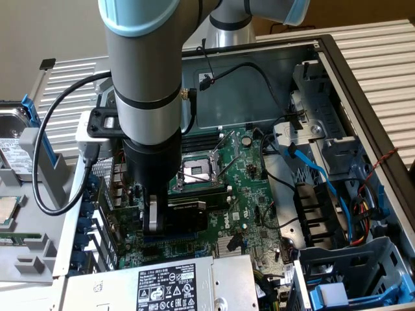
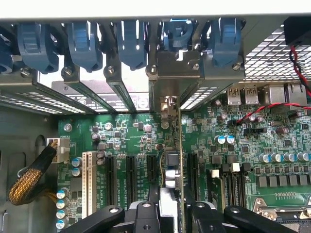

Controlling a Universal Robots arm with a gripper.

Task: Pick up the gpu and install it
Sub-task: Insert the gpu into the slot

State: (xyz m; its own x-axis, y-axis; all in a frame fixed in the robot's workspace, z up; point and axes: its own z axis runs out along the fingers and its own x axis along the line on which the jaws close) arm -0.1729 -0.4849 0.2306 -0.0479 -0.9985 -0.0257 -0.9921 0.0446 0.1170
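The gpu (image 1: 186,218), a small card with a black heatsink, stands on edge low over the large green motherboard (image 1: 249,194) inside the open computer case. My gripper (image 1: 155,219) is shut on it from above. The wrist view has the gpu (image 2: 176,160) edge-on between my two black fingers (image 2: 146,216), with my gripper (image 2: 173,213) closed around its top edge. Its metal bracket (image 2: 168,108) sits at the case's rear slot opening. The card lines up between two black expansion slots (image 2: 151,170). I cannot tell whether its lower edge is in a slot.
Blue retention clips (image 2: 131,43) line the rear slot openings. The CPU socket (image 1: 194,172) lies just behind the card. The power supply (image 1: 162,285) is close in front. A drive cage with blue cables (image 1: 337,194) is on the exterior view's right, and a yellow braided cable (image 2: 29,187) is nearby.
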